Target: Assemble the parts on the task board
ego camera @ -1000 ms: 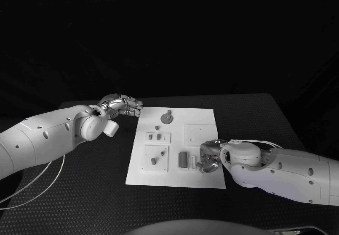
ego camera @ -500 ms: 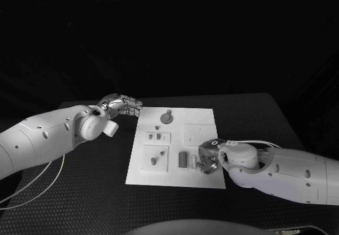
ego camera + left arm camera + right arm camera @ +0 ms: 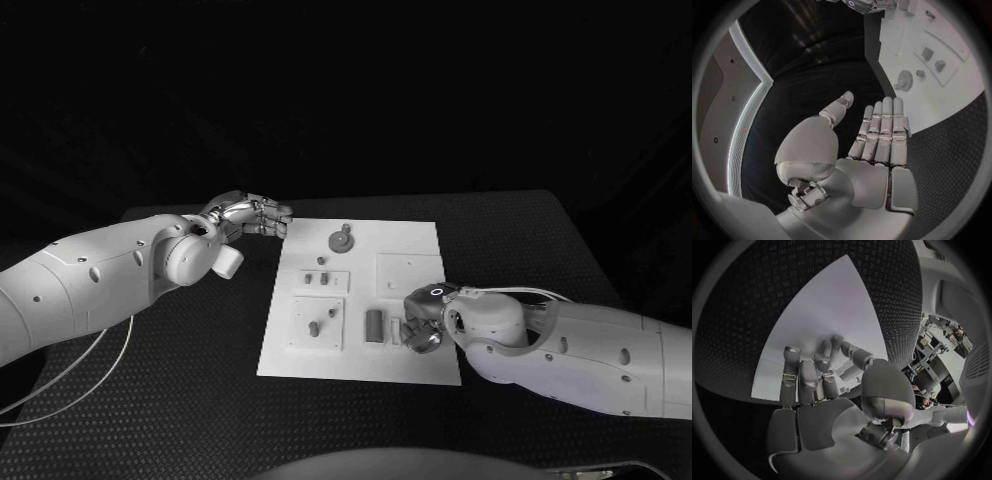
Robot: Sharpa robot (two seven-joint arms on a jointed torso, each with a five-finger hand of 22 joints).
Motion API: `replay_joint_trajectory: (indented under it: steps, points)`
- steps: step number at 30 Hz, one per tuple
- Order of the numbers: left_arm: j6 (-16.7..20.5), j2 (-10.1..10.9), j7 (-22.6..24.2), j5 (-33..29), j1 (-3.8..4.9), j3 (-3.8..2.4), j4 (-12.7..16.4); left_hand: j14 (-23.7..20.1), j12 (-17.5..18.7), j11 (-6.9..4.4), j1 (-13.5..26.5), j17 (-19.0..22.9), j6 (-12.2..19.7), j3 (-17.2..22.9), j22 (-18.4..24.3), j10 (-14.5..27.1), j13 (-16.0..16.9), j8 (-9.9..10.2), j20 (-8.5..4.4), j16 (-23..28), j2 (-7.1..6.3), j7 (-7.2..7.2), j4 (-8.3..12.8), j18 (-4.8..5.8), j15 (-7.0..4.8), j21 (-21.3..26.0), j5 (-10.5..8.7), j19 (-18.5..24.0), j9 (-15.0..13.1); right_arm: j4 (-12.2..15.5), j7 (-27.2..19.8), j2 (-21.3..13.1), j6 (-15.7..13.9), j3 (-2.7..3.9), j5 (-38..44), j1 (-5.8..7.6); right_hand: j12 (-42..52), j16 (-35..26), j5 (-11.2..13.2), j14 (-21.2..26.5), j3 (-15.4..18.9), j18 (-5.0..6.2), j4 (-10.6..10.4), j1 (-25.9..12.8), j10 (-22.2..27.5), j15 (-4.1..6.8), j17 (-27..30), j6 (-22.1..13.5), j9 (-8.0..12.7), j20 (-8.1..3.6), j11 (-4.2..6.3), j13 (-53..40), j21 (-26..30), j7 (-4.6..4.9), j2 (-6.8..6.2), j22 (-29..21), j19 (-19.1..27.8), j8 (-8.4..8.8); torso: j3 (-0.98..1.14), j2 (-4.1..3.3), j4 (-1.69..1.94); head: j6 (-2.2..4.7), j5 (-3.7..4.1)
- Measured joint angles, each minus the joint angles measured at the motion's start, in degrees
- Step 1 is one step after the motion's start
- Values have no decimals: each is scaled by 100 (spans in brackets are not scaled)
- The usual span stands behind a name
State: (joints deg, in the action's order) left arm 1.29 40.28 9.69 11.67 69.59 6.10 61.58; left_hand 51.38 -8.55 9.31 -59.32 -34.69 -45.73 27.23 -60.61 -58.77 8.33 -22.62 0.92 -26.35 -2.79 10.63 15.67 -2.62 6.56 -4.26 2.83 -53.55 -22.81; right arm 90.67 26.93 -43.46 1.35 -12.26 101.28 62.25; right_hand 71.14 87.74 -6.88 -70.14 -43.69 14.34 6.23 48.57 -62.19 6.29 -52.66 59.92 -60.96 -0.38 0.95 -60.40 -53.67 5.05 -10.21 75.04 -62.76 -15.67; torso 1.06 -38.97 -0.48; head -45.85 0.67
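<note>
The right hand [image 3: 420, 328] is holding still over the board [image 3: 408, 240], fingers curled over a part [image 3: 374, 325]; grasp unclear. Left hand [image 3: 873, 132] waits, fingers apart.

Black textured table [image 3: 548, 240]; dark surroundings, possibly unlit room.

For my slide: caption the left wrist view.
Left hand held flat and empty beside the white task board.
</note>
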Motion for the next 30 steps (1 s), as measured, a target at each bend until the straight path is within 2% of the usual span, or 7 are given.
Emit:
replay_joint_trajectory:
  steps: [3,6,8,10,13,20,30]
  points:
    - [-3,-3,-3,0,0,0,0,0,0,0,0,-5,0,0,0,0,-6,0,0,0,0,0,0,0,0,0,0,0,0,-21,-15,14,-13,3,-23,2,0,0,0,0,-35,0,46,-68,-7,0,10,0,-16,5,7,0,0,0,51,0,7,0,0,0,0,-1,-4]
    - [-4,-3,-5,0,0,0,-1,0,0,0,23,-6,0,17,0,0,-6,0,0,0,23,0,-17,0,0,0,0,0,6,-50,-64,14,-10,11,-117,8,0,0,2,27,20,1,348,-204,-7,1,56,0,-16,6,7,0,0,0,429,0,78,0,0,0,0,-3,-5]
    - [-5,-3,-6,0,0,0,-2,0,0,0,23,-5,0,16,1,0,-6,0,0,0,23,0,-16,0,0,0,0,0,7,-71,-102,7,-8,20,-237,16,0,0,24,80,5,1,557,-307,15,-6,97,0,-16,28,-15,0,0,0,738,0,116,0,-1,0,0,-3,-8]
    - [-5,-2,-7,0,0,0,-2,0,0,0,23,-9,0,16,1,0,-6,0,0,0,23,0,-16,1,0,0,0,0,6,-87,-129,4,-8,23,-318,22,-1,0,46,94,-20,1,735,-430,27,-9,102,0,-16,28,-26,0,-1,0,893,0,117,0,-1,0,0,-3,-9]
    - [-6,-1,-10,0,0,0,-2,0,0,0,23,-11,0,16,1,0,-11,0,0,0,23,0,-16,1,0,0,0,0,7,-114,-173,-1,-9,31,-446,28,-1,0,50,108,-76,2,938,-570,35,-22,120,-14,-16,47,-35,-1,0,-13,1034,0,137,0,-1,0,2,-3,-14]
    - [-6,3,-17,0,0,1,3,0,0,0,23,-11,0,16,1,0,-11,0,0,0,23,0,-16,2,0,0,0,0,6,-131,-221,-56,-121,36,-778,32,0,0,27,116,-139,27,1015,-602,37,-30,91,-26,-14,49,-35,-1,0,-19,1067,0,138,2,-1,-1,1,3,-24]
    - [-7,9,-27,0,0,3,6,0,0,0,23,-16,0,16,-4,0,-15,0,0,0,23,0,-16,2,0,0,0,0,6,-83,-259,-263,-763,-6,-1756,0,0,0,27,102,-154,33,1031,-602,47,-14,56,-61,52,50,-45,-1,0,6,1067,0,139,136,-1,-1,-3,8,-37]
